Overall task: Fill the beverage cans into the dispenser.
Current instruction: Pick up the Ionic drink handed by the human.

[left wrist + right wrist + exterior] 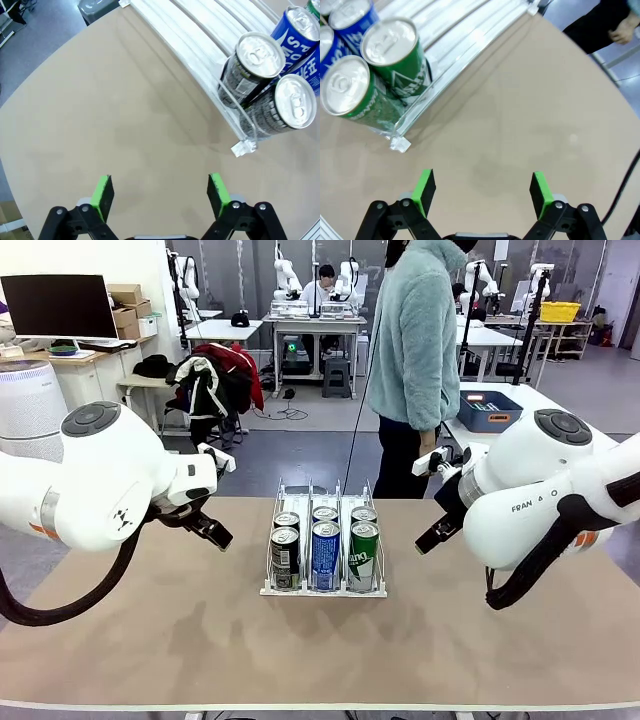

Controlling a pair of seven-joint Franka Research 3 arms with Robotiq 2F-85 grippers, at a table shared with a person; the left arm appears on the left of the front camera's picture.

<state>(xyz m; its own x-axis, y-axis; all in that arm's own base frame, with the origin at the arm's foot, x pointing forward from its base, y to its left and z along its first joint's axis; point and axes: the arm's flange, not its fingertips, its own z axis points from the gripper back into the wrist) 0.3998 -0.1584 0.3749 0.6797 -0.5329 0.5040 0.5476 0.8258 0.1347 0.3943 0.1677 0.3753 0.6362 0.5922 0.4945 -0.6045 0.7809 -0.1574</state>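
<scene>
Six upright aluminium beverage cans (two black, two blue, two green) sit in the white three-lane wire dispenser, centred on the tan table, its lanes running six-to-twelve o'clock. Left gripper and right gripper gape wide, empty.

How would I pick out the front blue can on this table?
At the middle of the tan table stands a white dispenser with three lanes. The blue can is frontmost in the middle lane, between a black can and a green can.

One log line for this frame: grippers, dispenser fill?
left gripper: open, empty | right gripper: open, empty | dispenser: two black cans, two blue Pocari Sweat cans, two green cans
</scene>
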